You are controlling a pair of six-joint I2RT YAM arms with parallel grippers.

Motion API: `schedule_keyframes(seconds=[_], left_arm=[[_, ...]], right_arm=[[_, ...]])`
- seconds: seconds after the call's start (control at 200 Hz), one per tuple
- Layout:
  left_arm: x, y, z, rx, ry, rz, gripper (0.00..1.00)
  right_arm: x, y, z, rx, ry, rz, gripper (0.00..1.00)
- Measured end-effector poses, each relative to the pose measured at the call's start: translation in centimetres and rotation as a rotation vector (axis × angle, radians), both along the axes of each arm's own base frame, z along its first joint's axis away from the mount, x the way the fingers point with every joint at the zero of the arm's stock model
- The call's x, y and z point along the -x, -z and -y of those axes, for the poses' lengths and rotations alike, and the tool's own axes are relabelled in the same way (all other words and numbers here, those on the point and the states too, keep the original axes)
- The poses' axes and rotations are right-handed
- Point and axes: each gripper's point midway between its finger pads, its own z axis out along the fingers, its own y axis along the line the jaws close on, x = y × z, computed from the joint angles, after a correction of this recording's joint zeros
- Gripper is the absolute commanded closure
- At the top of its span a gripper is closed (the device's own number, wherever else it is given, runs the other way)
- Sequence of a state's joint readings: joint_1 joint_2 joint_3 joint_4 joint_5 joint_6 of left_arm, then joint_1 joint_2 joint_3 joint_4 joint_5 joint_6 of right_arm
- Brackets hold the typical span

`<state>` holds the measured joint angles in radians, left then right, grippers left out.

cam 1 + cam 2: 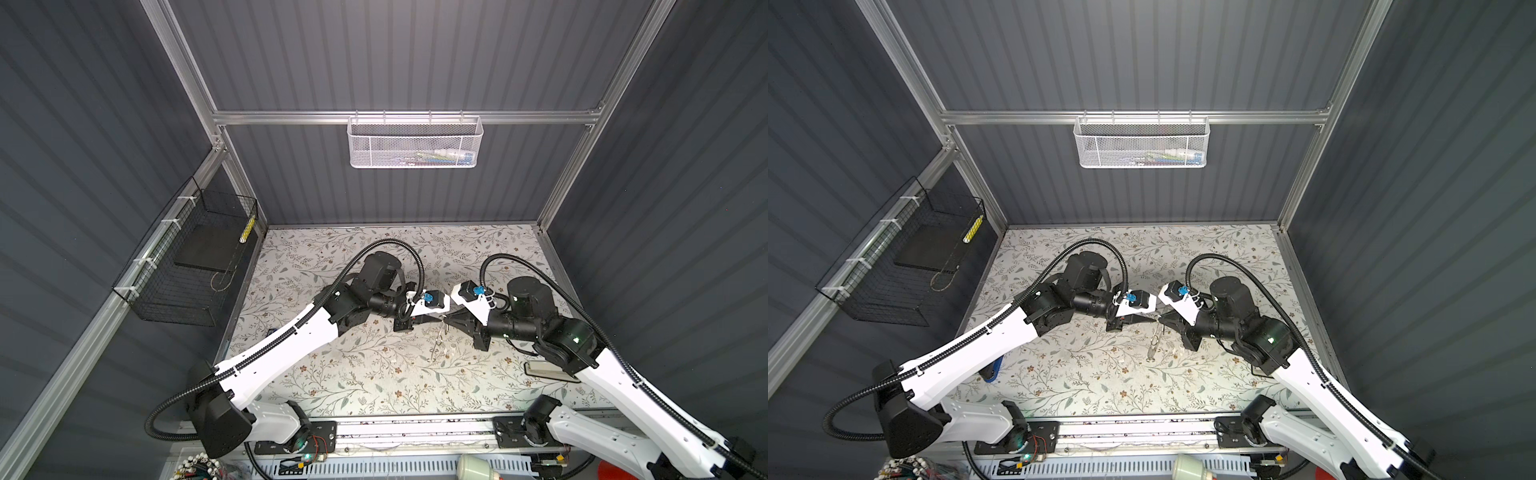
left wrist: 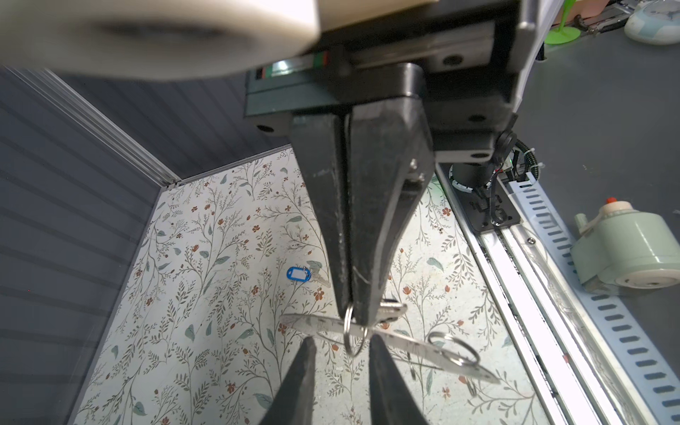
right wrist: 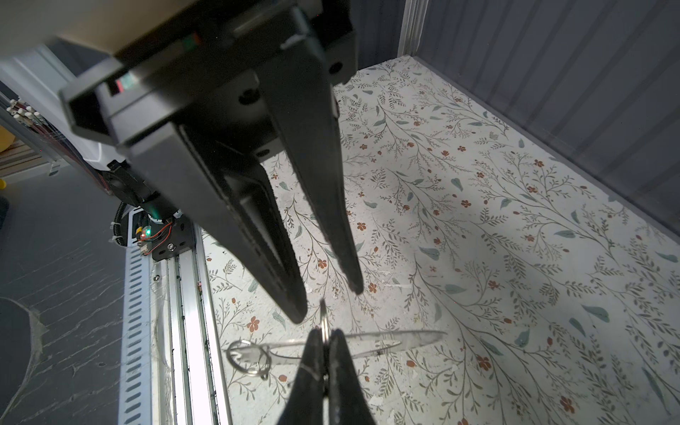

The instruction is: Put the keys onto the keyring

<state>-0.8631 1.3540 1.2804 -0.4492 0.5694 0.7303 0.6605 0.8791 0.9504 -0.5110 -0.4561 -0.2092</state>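
**The right hand (image 2: 356, 312) holds the keyring (image 2: 347, 327)**

The right hand is closed on the keyring, above the tabletop (image 2: 206, 257). The left hand (image 3: 328, 302) faces it tip to tip, jaws parted, with the ring at their mouth. The blue-tagged key (image 2: 298, 274) lies on the tabletop, apart from both.

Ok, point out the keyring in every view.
In a top view: the keyring, a thin sliver mid-table, just below the right gripper.
In a top view: same spot.
Left wrist: flat band past the pinching tips.
Right wrist: thin ellipse behind the tips.
Landmark: right gripper, shut on its small ring.
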Motion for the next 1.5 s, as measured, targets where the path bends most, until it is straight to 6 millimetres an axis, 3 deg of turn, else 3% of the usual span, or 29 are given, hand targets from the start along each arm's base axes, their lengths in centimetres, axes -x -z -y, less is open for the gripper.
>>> schedule_keyframes(seconds=[0.38,0.645,0.86,1.051,1.276,1.501], left_arm=[[0.2,0.1,0.4,0.003,0.022,-0.018,0.86],[0.4,0.4,0.6,0.003,0.033,-0.039,1.0],[0.9,0.3,0.7,0.014,0.058,-0.066,1.0],[0.6,-0.3,1.1,0.048,0.038,-0.079,1.0],[-0.6,-2.3,0.1,0.196,-0.036,-0.126,1.0],[-1.7,-4.7,-0.4,0.363,-0.09,-0.165,1.0]], right_arm=[[0.1,0.0,0.0,-0.003,-0.006,-0.011,1.0],[0.2,0.3,0.0,0.006,-0.008,-0.017,1.0],[0.4,0.0,0.3,-0.001,-0.008,0.009,0.77],[0.4,-1.6,1.2,-0.028,0.028,0.107,0.55],[0.0,-2.2,3.1,-0.053,0.127,0.218,0.48],[-0.9,-3.4,3.4,-0.094,0.18,0.266,0.47]])
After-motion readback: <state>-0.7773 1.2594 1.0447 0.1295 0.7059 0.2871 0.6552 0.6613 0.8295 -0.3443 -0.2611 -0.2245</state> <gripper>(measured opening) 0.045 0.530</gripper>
